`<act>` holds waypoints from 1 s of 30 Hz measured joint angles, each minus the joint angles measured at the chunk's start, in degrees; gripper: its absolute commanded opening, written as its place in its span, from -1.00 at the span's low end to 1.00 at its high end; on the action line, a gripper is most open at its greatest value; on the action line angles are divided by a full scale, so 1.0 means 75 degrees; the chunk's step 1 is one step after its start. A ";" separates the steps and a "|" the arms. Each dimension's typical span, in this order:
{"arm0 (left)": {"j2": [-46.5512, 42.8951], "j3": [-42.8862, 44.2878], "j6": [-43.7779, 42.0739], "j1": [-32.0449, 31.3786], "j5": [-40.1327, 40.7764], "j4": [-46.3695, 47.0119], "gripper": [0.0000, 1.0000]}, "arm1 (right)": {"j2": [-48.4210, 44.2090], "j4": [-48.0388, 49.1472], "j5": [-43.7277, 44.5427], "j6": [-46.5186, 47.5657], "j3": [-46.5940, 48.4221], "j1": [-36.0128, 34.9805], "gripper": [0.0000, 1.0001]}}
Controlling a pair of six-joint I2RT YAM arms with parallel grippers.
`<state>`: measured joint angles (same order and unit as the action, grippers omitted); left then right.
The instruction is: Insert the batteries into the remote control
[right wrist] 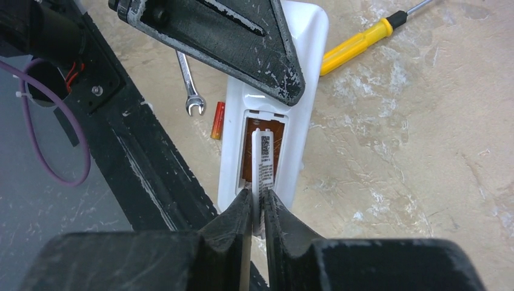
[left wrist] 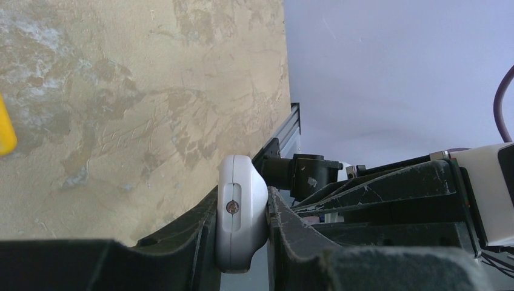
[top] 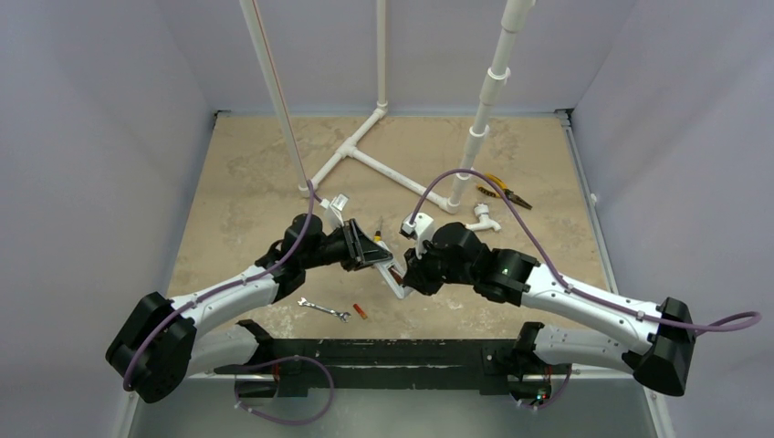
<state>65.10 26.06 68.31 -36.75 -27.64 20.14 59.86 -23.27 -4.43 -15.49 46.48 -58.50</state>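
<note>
The remote control [right wrist: 300, 121] is held off the table [right wrist: 424, 151] between the two arms, back side up, with its battery compartment [right wrist: 276, 151] uncovered and showing orange inside. The white battery cover, with printed marks, is held by the right fingers in front of that compartment. The right fingers [right wrist: 233, 224] are closed to a thin slit. Their tips sit at the near end of the compartment, pinching the end of the cover. The left fingers [left wrist: 303, 242] are clamped on the remote's opposite end, one on its back and one on its front, with its rounded grey-white tip poking out between them. One orange-red battery [right wrist: 217, 120] lies on the table just beside the remote's edge, touched by neither arm. A silver wrench [right wrist: 191, 91] lies near the battery. A yellow-handled screwdriver [right wrist: 357, 43] lies on the table on the remote's other side.
</note>
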 measured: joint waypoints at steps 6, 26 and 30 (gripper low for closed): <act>0.0000 0.0000 0.0000 0.0000 0.0000 -0.0023 -1.00 | -0.0041 -0.0012 0.0117 0.0070 0.0000 0.0000 -1.00; -0.1163 -0.0012 -0.0589 0.0970 0.0396 -0.1690 -1.00 | -0.1072 0.0452 0.3681 -0.0239 -0.0259 -0.0035 -1.00; -0.1920 0.0146 -0.1122 0.1110 0.0597 -0.2742 -1.00 | 0.0143 0.1084 0.4086 -0.0425 -0.0621 -0.0035 -1.00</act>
<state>50.70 27.16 59.90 -28.42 -23.16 -0.43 60.93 -15.14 26.22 -18.68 41.82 -58.76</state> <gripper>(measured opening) 0.256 0.008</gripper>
